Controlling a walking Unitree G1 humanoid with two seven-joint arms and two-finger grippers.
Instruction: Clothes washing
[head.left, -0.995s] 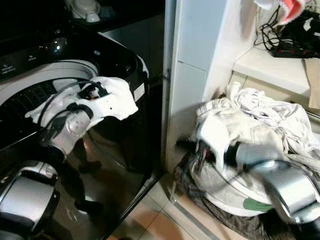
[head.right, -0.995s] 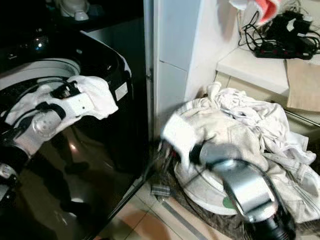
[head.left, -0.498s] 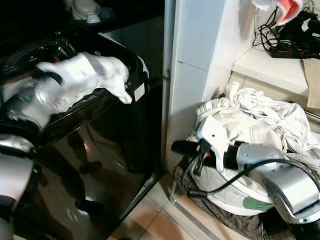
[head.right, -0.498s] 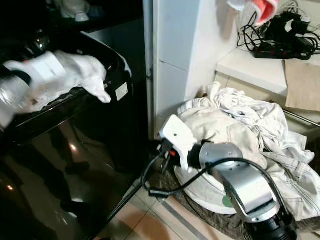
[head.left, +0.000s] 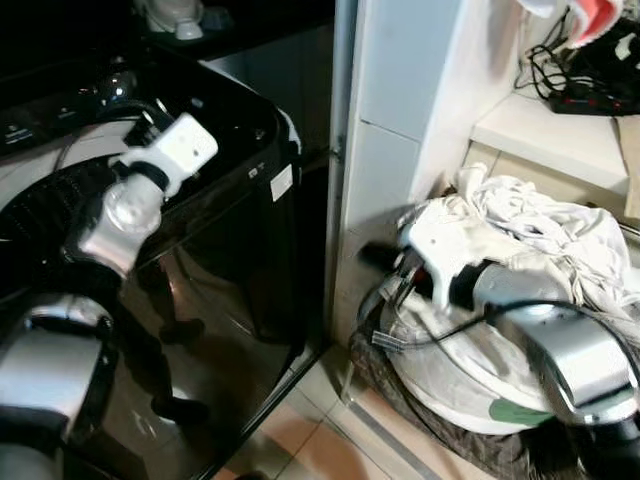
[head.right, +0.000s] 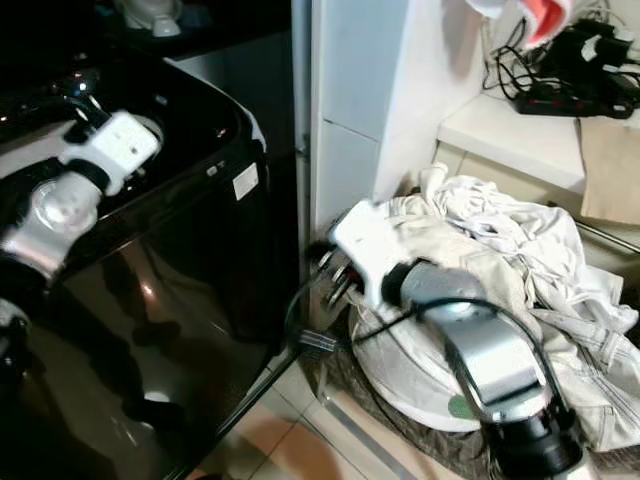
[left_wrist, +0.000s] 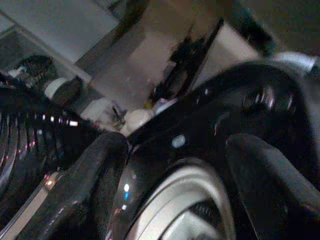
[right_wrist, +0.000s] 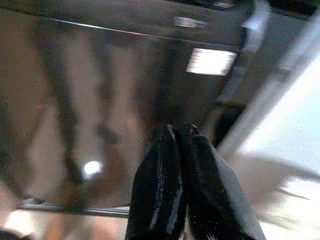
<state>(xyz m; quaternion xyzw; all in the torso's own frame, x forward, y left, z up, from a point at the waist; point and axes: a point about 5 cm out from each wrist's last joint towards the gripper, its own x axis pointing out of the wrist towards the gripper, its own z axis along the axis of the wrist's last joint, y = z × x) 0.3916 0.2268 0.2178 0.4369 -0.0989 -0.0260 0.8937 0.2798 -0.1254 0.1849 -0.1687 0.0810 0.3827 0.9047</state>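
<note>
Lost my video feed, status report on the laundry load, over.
Left gripper open, empty, over washer drum. Right gripper shut, empty, low beside washer front. Clothes pile waiting at right. Nothing blocking.

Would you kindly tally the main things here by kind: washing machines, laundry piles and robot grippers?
Washing machine: 1
Laundry pile: 1
Grippers: 2 (left gripper, right gripper)
Total: 4

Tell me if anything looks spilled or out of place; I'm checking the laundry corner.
The heap of white clothes overflows the round white basket, and a dark cloth trails onto the tiled floor beside the black washing machine.
</note>
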